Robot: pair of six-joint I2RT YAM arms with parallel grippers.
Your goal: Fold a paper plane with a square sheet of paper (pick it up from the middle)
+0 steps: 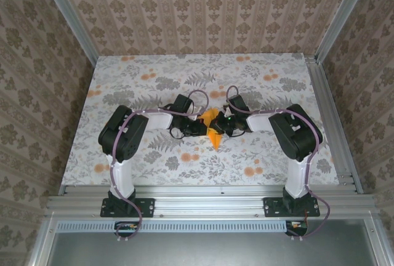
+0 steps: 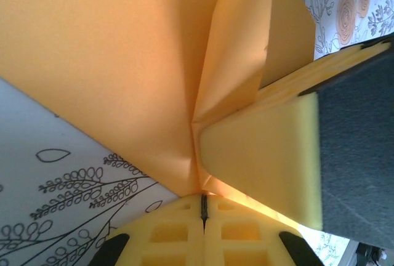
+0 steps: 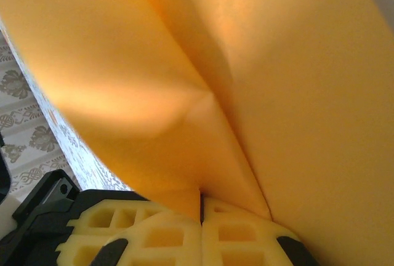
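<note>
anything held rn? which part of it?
Both hold the orange paper, partly folded. The left gripper pinches it where its creases converge; the right gripper clamps a folded ridge from the opposite side.

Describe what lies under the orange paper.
The flower-printed table shows beneath the orange paper; the patch right under it is hidden. The left gripper and right gripper are shut on it.

Soft, even light; orange paper (image 3: 277,93) blurry close up, faintly shadowed.
</note>
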